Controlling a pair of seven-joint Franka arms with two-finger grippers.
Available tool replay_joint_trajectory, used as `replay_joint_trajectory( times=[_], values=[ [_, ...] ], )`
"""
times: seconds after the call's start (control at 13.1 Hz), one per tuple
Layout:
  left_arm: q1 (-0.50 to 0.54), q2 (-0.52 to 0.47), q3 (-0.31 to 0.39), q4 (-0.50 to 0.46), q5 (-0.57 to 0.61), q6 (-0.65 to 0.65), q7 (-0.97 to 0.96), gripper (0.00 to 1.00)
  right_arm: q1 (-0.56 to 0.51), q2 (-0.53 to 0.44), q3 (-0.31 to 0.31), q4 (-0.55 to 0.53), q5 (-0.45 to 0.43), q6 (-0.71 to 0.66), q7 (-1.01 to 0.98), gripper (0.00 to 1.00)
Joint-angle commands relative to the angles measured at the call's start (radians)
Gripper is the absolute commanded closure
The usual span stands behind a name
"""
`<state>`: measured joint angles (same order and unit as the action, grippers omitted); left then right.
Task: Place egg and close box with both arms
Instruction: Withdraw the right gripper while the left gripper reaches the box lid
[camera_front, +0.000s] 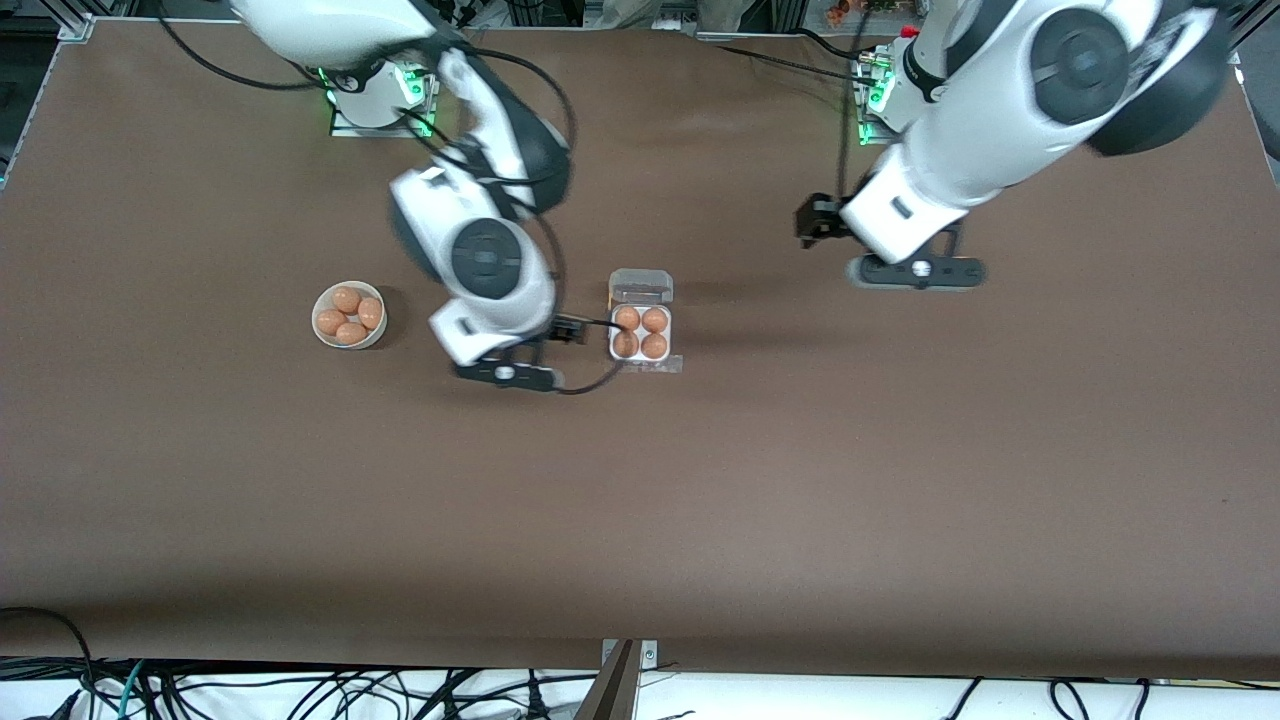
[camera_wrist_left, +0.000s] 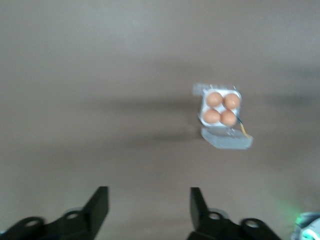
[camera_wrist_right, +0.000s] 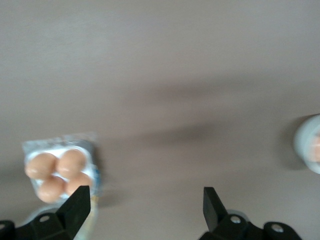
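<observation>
The box (camera_front: 640, 332) is a small clear egg carton in the middle of the table, and every cell holds an orange-brown egg (camera_front: 627, 318). Its transparent lid (camera_front: 641, 287) lies open, on the side farther from the front camera. My right gripper (camera_front: 505, 374) is open and empty, over the table between the box and the bowl. In the right wrist view the gripper (camera_wrist_right: 145, 200) has the box (camera_wrist_right: 60, 175) beside one fingertip. My left gripper (camera_front: 915, 271) is open and empty, over bare table toward the left arm's end. From the left gripper (camera_wrist_left: 148, 195) the left wrist view shows the box (camera_wrist_left: 221, 109) some way off.
A round white bowl (camera_front: 348, 316) with several more eggs stands toward the right arm's end of the table, beside the right gripper. It also shows at the edge of the right wrist view (camera_wrist_right: 310, 150). Brown tabletop (camera_front: 640, 520) stretches toward the front camera.
</observation>
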<state>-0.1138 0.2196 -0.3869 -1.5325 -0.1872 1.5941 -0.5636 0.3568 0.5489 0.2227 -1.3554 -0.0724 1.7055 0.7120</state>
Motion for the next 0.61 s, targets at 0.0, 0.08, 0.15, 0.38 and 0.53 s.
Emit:
replay_joint_trajectory(
  times=[0.0,0.08,0.15,0.38,0.53],
  values=[
    [-0.088,0.078,0.000,0.028,-0.029,-0.006,-0.157,0.78,-0.093,-0.144,-0.014,-0.105,0.046,-0.067,-0.142,0.00],
    [-0.128,0.107,0.000,0.035,-0.028,0.004,-0.210,0.83,-0.108,-0.185,-0.044,-0.129,0.066,-0.078,-0.193,0.00],
    [-0.162,0.144,0.000,0.060,-0.024,0.030,-0.275,0.84,-0.110,-0.231,-0.093,-0.160,0.080,-0.090,-0.248,0.00],
    [-0.239,0.256,0.000,0.126,-0.031,0.053,-0.389,1.00,-0.110,-0.366,-0.254,-0.264,0.106,-0.135,-0.467,0.00],
    [-0.274,0.300,0.000,0.135,-0.029,0.066,-0.389,1.00,-0.110,-0.421,-0.363,-0.281,0.106,-0.176,-0.593,0.00]
  ],
)
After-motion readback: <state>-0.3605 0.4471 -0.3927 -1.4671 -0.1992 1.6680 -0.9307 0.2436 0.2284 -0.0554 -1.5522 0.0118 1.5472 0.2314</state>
